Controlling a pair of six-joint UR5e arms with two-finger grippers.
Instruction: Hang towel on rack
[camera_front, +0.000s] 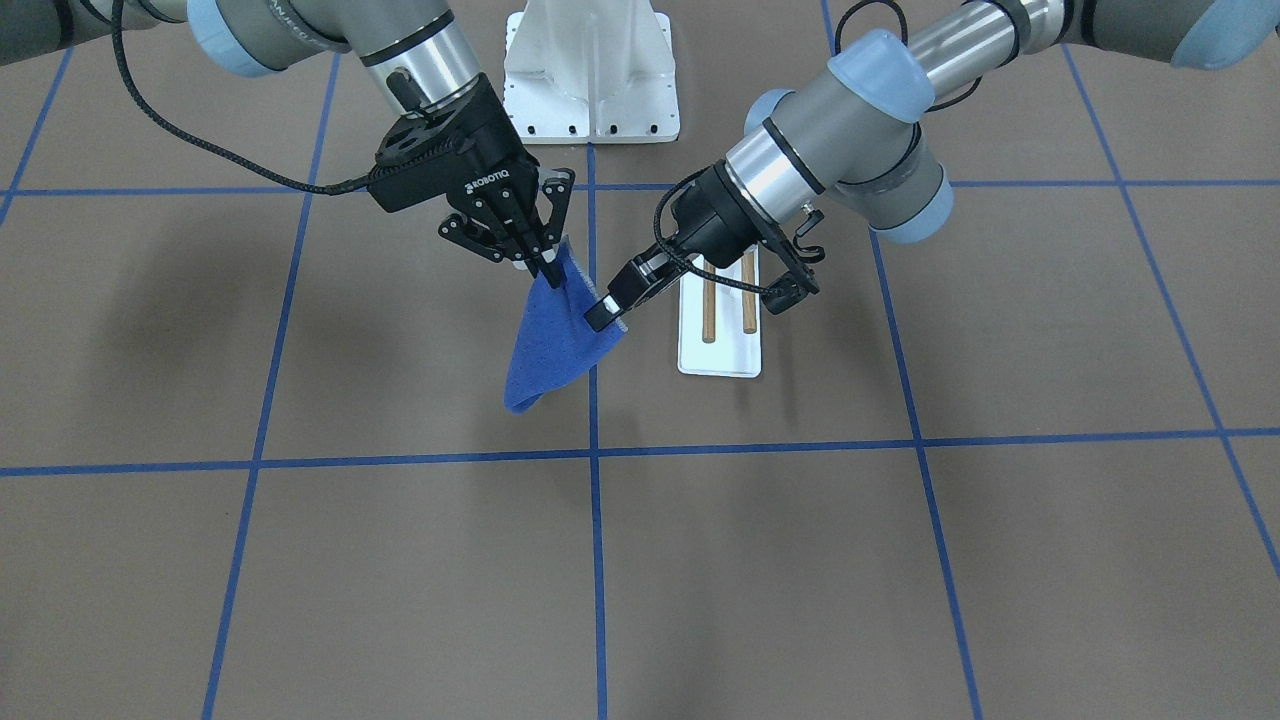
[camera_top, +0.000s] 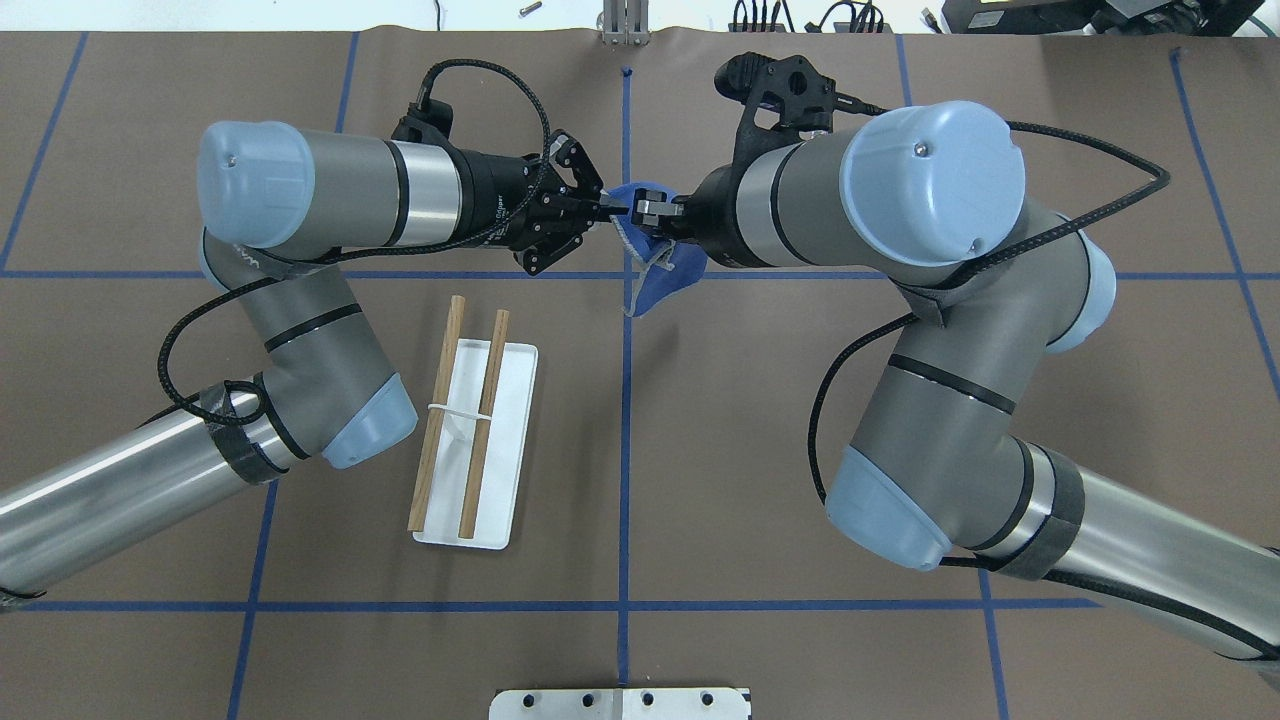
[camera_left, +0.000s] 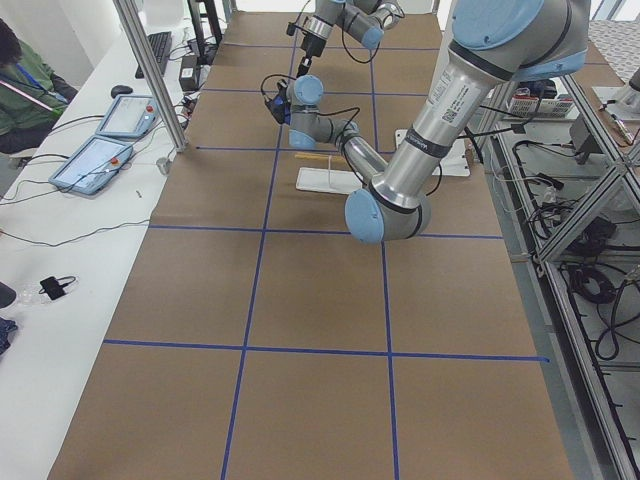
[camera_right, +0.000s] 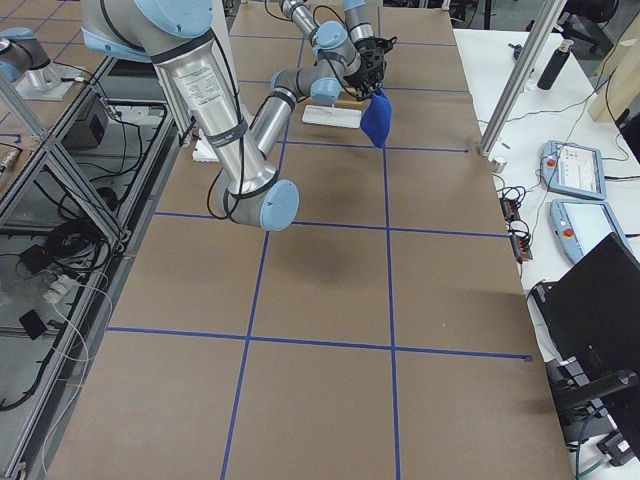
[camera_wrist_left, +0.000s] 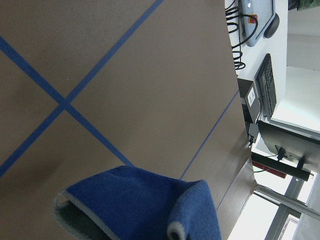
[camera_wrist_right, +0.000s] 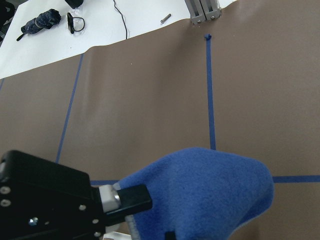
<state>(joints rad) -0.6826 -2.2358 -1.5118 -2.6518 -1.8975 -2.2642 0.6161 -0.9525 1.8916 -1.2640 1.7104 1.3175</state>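
The blue towel (camera_front: 558, 345) hangs bunched in the air between both grippers, above the table. My right gripper (camera_front: 548, 262) is shut on its upper corner. My left gripper (camera_front: 606, 312) is shut on the other top edge, close beside it. In the overhead view the two grippers (camera_top: 600, 205) (camera_top: 645, 210) meet tip to tip over the towel (camera_top: 660, 285). The towel also shows in the left wrist view (camera_wrist_left: 145, 205) and the right wrist view (camera_wrist_right: 210, 190). The rack (camera_top: 470, 430), two brown dowels over a white base plate (camera_front: 720, 358), stands on the table to my left of the towel, bare.
A large white bolted pedestal (camera_front: 590, 70) stands at the table edge near my base. The left arm's wrist hangs beyond the far end of the rack (camera_front: 748, 300). Brown table with blue tape lines (camera_front: 600, 550). Operator desks with tablets (camera_right: 575, 165) lie beyond the far edge.
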